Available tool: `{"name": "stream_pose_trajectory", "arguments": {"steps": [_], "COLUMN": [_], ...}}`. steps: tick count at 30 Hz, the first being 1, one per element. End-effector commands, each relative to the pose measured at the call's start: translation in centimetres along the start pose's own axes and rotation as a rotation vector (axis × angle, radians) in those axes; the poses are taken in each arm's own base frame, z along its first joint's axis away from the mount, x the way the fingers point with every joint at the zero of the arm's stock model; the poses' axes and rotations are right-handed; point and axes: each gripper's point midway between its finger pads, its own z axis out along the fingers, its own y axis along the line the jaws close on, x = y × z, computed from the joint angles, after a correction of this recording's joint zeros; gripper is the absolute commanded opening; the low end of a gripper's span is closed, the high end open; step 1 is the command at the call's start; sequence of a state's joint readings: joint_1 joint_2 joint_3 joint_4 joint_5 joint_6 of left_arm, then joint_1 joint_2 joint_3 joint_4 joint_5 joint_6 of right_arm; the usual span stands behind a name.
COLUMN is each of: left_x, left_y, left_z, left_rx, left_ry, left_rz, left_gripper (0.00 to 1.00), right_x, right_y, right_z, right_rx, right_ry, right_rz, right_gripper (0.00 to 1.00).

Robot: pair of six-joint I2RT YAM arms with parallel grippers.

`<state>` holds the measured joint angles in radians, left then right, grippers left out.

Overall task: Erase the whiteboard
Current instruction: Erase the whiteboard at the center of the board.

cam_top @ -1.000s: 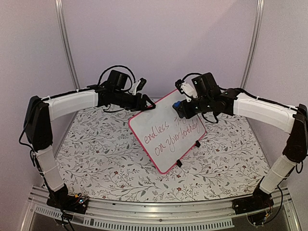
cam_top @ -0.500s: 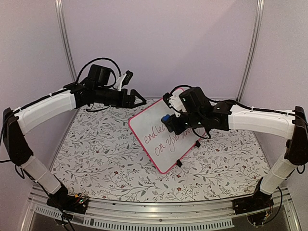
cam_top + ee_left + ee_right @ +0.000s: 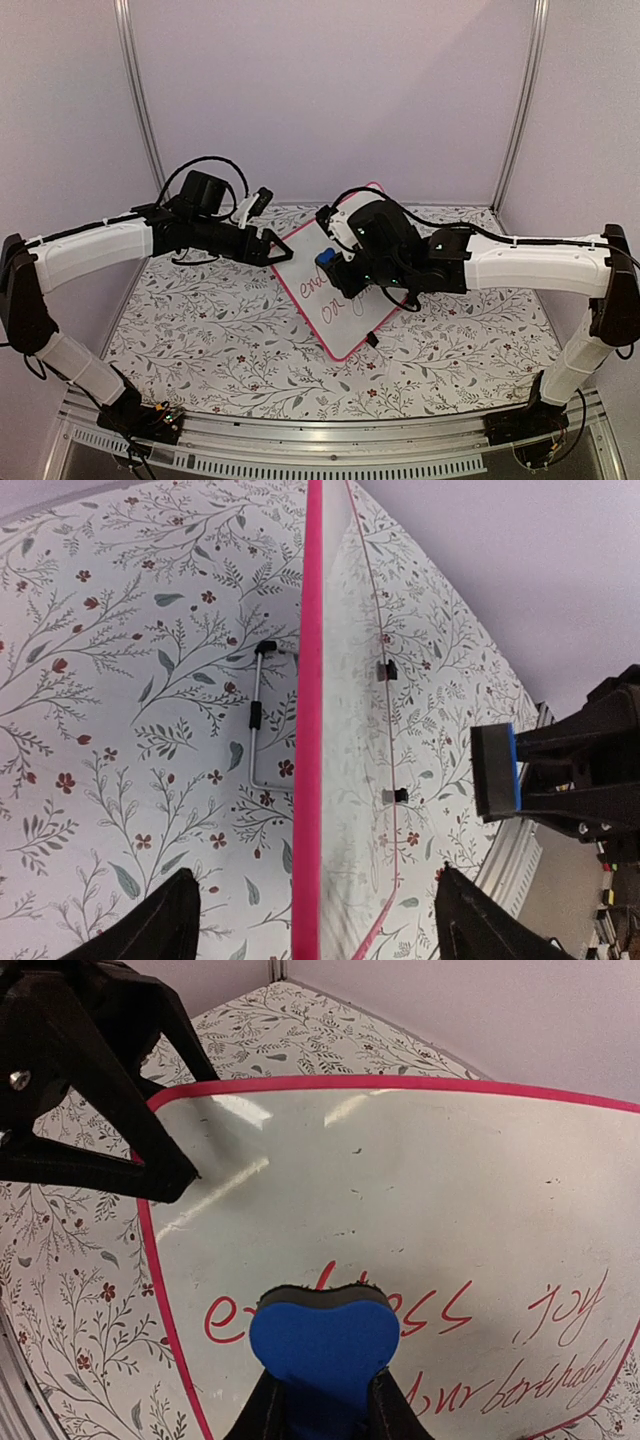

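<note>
The whiteboard (image 3: 345,322) has a pink-red frame and stands tilted mid-table on black clip feet (image 3: 371,339), with red handwriting on it. My right gripper (image 3: 330,264) is shut on the blue eraser (image 3: 322,1345). The eraser's dark pad is held off the board, in front of the first written line, at the board's left part (image 3: 400,1190). My left gripper (image 3: 279,248) is open. Its jaws straddle the board's pink upper-left edge (image 3: 307,730) without touching it. The left fingers (image 3: 90,1080) show at the top left of the right wrist view. The eraser also shows in the left wrist view (image 3: 497,770).
A wire stand (image 3: 258,715) props the board from behind. The flowered tablecloth (image 3: 210,330) covers the table. Metal posts (image 3: 135,90) stand at the back corners, and a front rail (image 3: 320,455) runs along the near edge.
My right gripper has moved left across the board with the eraser, and most of the writing is now hidden behind it. My left gripper rose, then dropped back to the board's left edge.
</note>
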<state>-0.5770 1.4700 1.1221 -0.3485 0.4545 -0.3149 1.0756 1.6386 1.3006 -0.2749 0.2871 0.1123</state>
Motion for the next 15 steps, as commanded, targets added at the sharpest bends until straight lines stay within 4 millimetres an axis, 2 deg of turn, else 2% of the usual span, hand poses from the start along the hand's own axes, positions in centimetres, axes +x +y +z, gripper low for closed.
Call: {"name": "stream_pose_trajectory", "arguments": {"steps": [1,7,15], "left_x": [-0.9,-1.2,-1.2], "left_y": [-0.1,-0.1,0.0], "left_z": [0.1,-0.3,-0.2], "left_rx": [0.043,0.07,0.089], "left_ry": [-0.043,-0.064,-0.065], "left_rz": [0.024,0.01,-0.005], "left_gripper": [0.74,0.55,0.37], "right_x": [-0.4,0.2,0.6], "right_y": [0.7,1.7,2.7], "right_z": [0.8,2.0,3.1], "right_rx": [0.041,0.038,0.032], "right_ry": [-0.022,-0.017,-0.018], "right_rz": [-0.005,-0.015,-0.035], "right_gripper": [0.0,0.0,0.0]}}
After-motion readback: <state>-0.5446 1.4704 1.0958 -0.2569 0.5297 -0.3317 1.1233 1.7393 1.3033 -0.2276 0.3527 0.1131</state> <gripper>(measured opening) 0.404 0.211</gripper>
